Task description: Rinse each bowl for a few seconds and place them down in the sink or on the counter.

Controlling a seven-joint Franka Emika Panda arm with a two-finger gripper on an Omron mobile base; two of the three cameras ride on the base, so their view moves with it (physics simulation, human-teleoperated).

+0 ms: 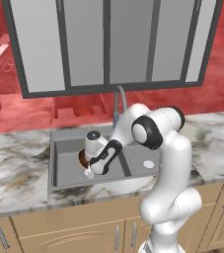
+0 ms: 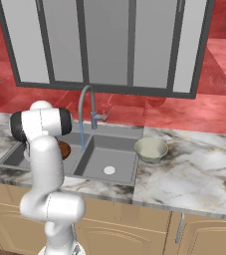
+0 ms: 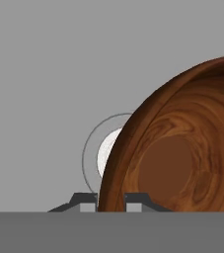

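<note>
At lower centre of the hand view, we are gripping the brown bowl's rim with our pincer, jaws nearly shut on its thin wall. We are holding it over the left basin of the sink, above the white drain. We have it beside the running water, not under it; next we are needing to set it down, then fetch the pale bowl waiting on the bench, right of centre. The brown bowl is looking glossy, wood-grained.
</note>
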